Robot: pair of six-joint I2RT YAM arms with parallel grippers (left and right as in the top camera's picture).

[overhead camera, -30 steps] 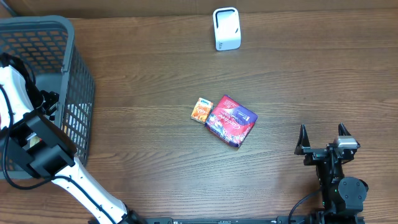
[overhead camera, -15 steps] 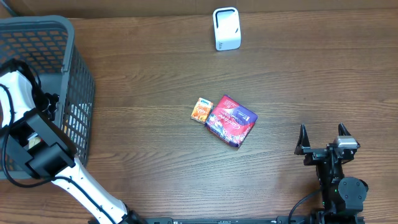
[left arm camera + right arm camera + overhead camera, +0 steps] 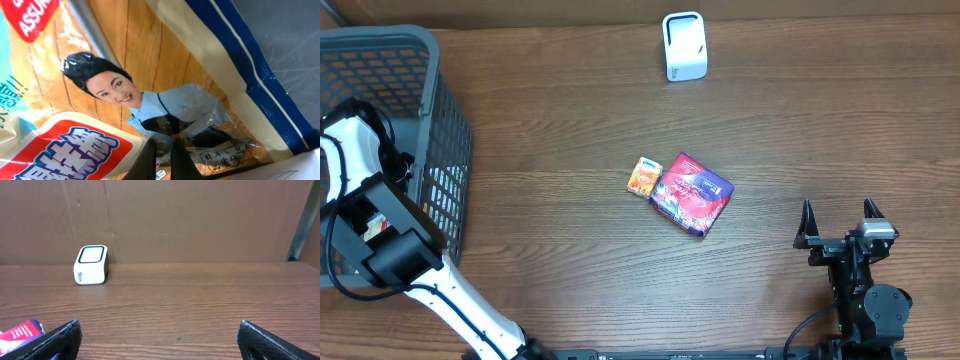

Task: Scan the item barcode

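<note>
left end effector (image 3: 161,152) tight on snack bag (image 3: 150,65) film, inside the basket (image 3: 450,150)

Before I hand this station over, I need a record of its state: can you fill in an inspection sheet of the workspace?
Surface: wooden table, dark grain, no spills seen.
Job's things: white scanner upright at the far edge; printed bag in the grey basket; orange packet beside red packet, mid-table, edges seeming to touch.
Clutter: nothing seen.
Claws: left claw shut on the printed bag's film; right claw open, holding nothing.
Cables: black cable looping beside the left arm.
Surroundings: brown cardboard wall behind the table.
</note>
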